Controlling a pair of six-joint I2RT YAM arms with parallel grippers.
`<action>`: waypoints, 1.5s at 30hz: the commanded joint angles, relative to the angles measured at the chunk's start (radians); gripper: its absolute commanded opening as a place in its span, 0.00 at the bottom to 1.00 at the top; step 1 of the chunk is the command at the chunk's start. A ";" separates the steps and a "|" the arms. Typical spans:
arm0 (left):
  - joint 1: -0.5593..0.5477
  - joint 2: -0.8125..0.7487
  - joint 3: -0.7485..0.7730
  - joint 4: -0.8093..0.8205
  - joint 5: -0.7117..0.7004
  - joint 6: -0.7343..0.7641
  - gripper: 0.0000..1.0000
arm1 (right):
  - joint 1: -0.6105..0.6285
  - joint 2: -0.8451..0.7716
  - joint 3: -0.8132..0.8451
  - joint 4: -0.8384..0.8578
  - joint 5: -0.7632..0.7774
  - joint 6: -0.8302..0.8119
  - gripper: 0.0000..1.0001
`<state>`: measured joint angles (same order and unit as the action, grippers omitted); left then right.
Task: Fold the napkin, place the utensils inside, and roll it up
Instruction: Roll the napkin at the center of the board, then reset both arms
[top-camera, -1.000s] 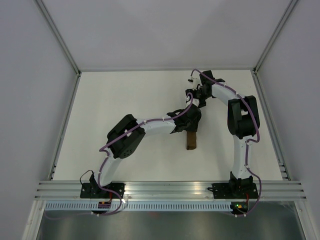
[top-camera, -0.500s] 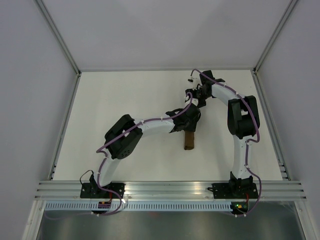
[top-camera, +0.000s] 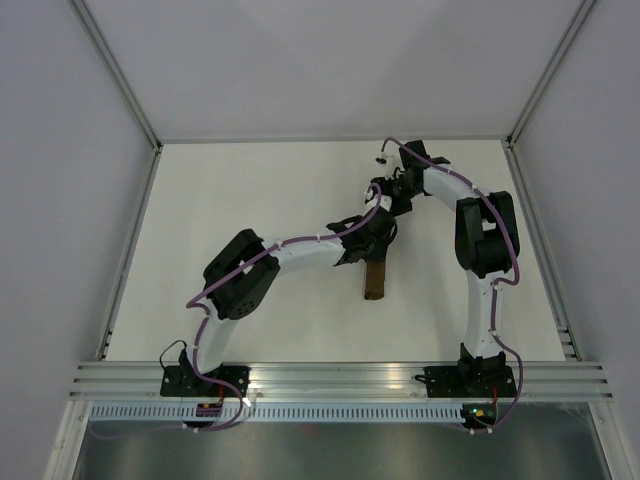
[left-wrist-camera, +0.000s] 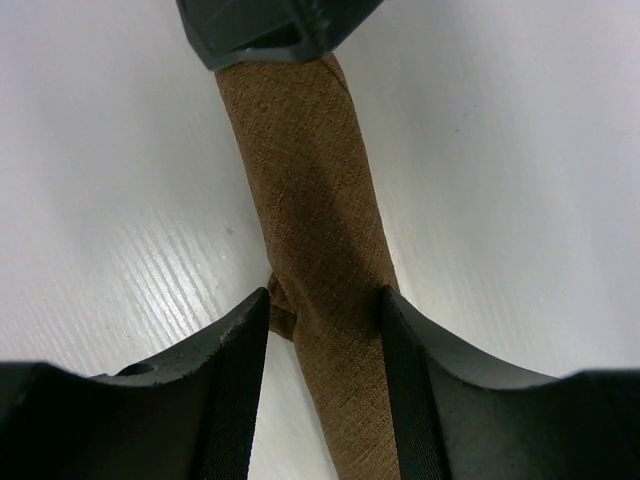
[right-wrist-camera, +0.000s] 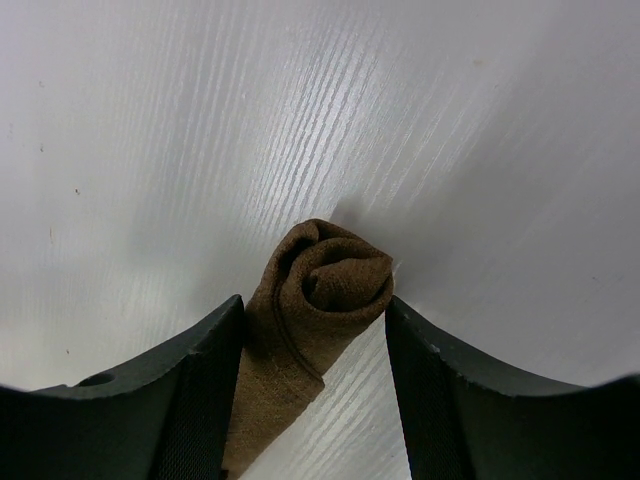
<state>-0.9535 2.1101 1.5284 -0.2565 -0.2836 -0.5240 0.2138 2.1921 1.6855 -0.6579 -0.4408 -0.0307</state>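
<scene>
The napkin (top-camera: 375, 282) is a tight dark-brown roll lying on the white table, running from near to far. My left gripper (left-wrist-camera: 323, 300) straddles the roll (left-wrist-camera: 320, 200) partway along; the right finger presses its side and a loose fold touches the left finger. My right gripper (right-wrist-camera: 315, 305) clasps the roll's far end (right-wrist-camera: 325, 275), whose spiral faces the camera, with both fingers against the cloth. From above, the left gripper (top-camera: 376, 255) and right gripper (top-camera: 386, 203) stand close together. No utensils show in any view.
The right gripper's dark body (left-wrist-camera: 265, 25) fills the top of the left wrist view, right over the roll. Grey walls and metal frame rails (top-camera: 130, 250) border the table. White tabletop (top-camera: 250, 190) lies to the left of the arms.
The left arm has swung a little to the left, and the roll's near end has shifted left with it. The right arm has barely moved.
</scene>
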 joint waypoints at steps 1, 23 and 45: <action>0.016 -0.056 -0.031 -0.018 -0.020 0.030 0.53 | 0.002 -0.040 0.043 0.003 0.022 0.006 0.64; 0.027 -0.107 -0.056 0.054 0.014 0.068 0.53 | 0.001 -0.054 0.072 -0.020 0.025 0.003 0.66; 0.154 -0.462 -0.261 0.154 0.057 0.108 0.56 | -0.106 -0.138 0.249 -0.002 -0.101 0.098 0.79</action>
<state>-0.8192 1.7676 1.3071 -0.1493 -0.2535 -0.4648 0.1581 2.1483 1.8595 -0.6670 -0.4976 -0.0013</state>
